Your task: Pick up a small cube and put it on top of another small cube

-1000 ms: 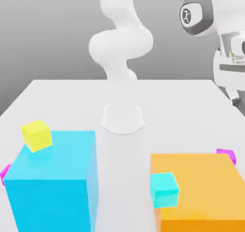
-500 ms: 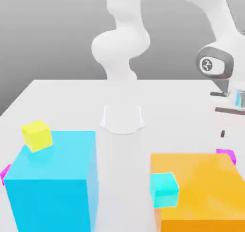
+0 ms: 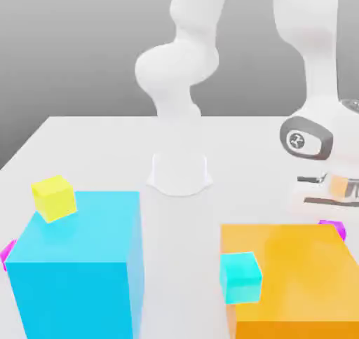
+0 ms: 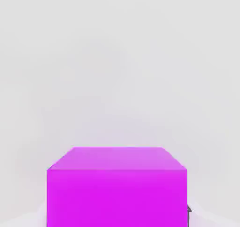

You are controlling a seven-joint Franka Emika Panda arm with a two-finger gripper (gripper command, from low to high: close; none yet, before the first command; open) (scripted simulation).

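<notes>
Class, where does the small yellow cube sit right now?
In the exterior view, the yellow cube is on that view's left, at the far left corner of the big blue block's top.

Magenta cube (image 3: 294, 271) in front of claw (image 3: 340, 222).
</notes>
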